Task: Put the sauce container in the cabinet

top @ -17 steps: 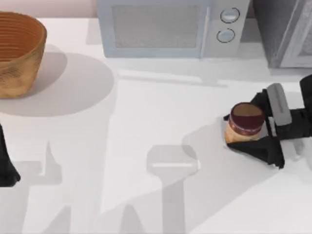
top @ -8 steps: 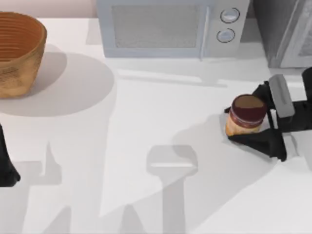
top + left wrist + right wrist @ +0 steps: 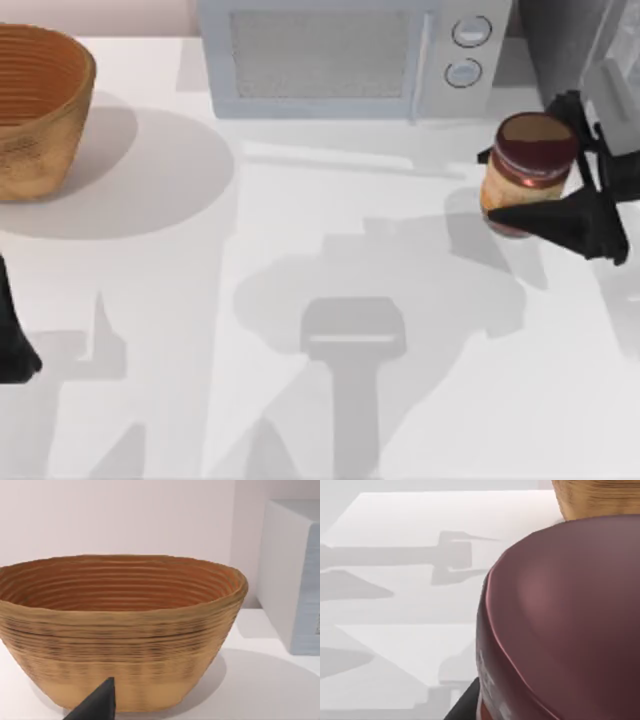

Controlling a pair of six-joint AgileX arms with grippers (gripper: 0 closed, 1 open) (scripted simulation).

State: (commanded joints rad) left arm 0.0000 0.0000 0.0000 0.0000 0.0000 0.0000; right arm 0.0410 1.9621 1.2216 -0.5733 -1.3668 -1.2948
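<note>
Sauce container [image 3: 527,170]: small round jar, dark maroon lid, orange-yellow label, reddish band. Upright, clamped in my right gripper [image 3: 545,160], lifted off table, right side, just before cabinet. Lid looms large in right wrist view [image 3: 570,620].

Cabinet [image 3: 575,60]: grey speckled box, far right corner, beside microwave.

Stuff cut off at the edges

Cabinet [image 3: 575,60] at 2 o'clock runs off frame; basket [image 3: 35,105] at 10 o'clock clipped; left arm [image 3: 12,340] mostly off at 8 o'clock.
</note>
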